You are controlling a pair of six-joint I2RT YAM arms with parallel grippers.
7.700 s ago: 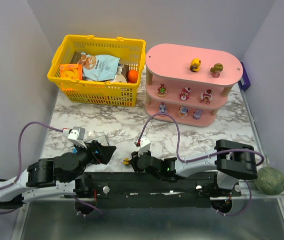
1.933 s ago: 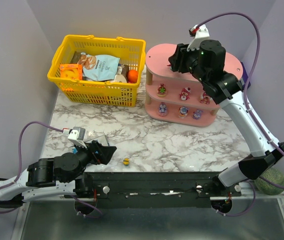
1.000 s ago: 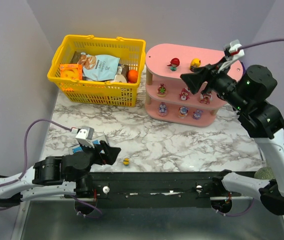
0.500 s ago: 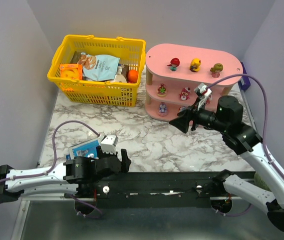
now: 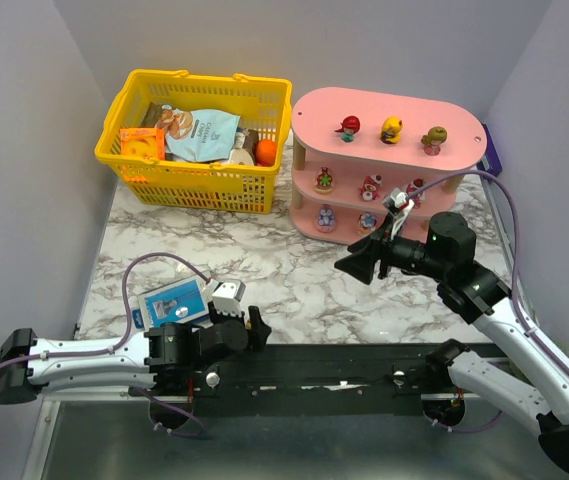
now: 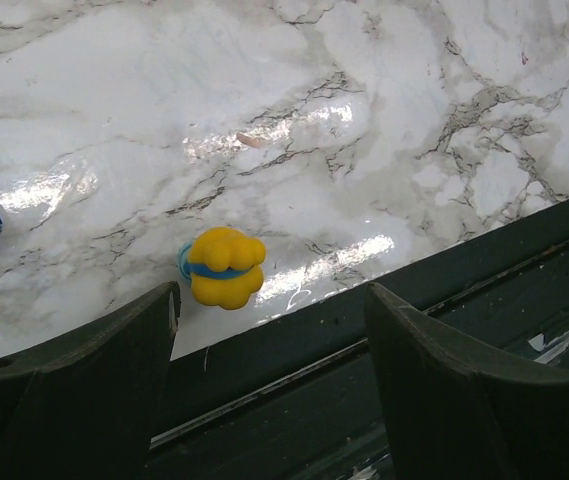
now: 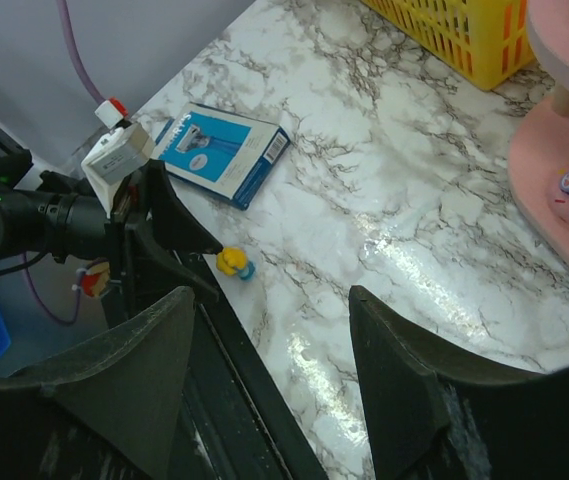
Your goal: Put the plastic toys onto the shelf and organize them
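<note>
Top external view: shelf (image 5: 314, 115) runs lengthwise left-right, toys (image 5: 392, 128) atop standing upright.

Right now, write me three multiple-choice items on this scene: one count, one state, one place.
1. Toys on the shelf's top tier: A two; B three; C five.
2. The left gripper's fingers are: A open; B shut on a toy; C shut and empty.
3. The yellow toy lies: A on the shelf's bottom tier; B on the marble table; C on the shelf's middle tier.

B: red, yellow and brownish figures stand there.
A: the wrist view shows a wide gap.
B: it rests on marble near the table's front edge.
</note>
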